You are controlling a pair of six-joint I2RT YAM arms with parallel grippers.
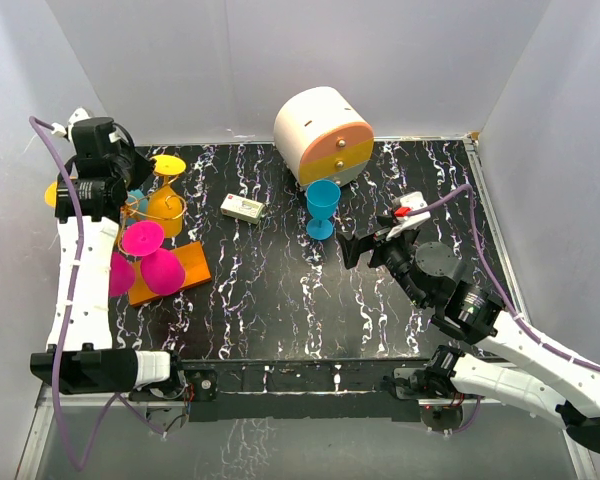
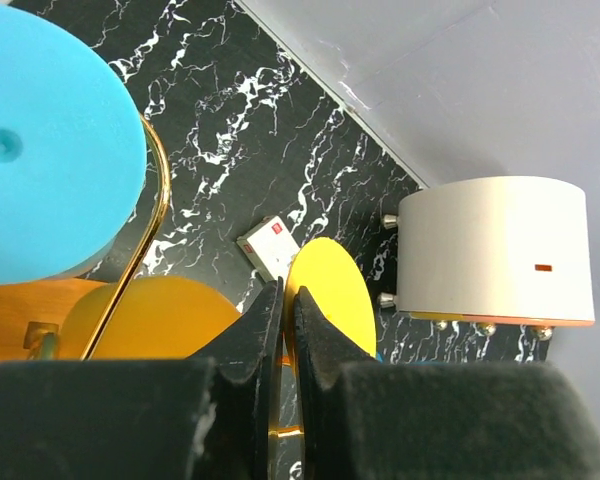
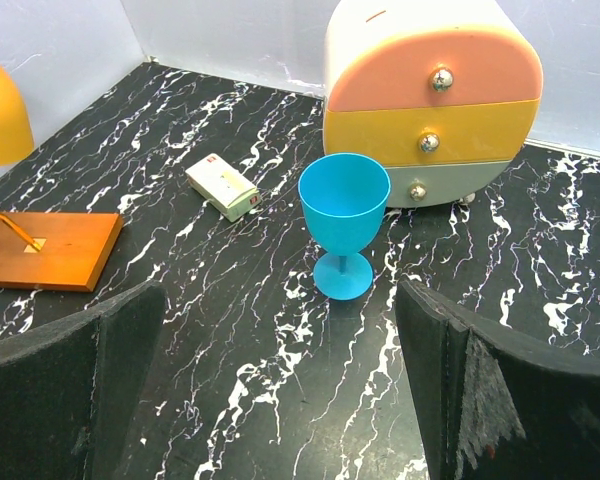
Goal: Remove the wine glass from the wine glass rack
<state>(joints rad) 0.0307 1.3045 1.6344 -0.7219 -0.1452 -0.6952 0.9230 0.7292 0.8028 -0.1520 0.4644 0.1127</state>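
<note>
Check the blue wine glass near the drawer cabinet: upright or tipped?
Upright: the blue wine glass stands on its round foot, bowl opening upward.

Blue goblet (image 3: 344, 225): upright at centre of the desk (image 3: 230, 330).
Drawer cabinet (image 3: 430, 100): 1 o'clock, close behind the goblet.
White box (image 3: 222, 187): 10 o'clock of the goblet.
Wine glass rack (image 3: 50, 250): orange base at 9 o'clock.
Right fingers (image 3: 110, 380): wide apart at 7 and 5 o'clock, holding nothing.

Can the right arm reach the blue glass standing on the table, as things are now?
Probably yes. The right gripper is open and faces the blue glass, which stands upright before the drawer cabinet. Nothing lies between them; the small white box is off to the side.
</note>
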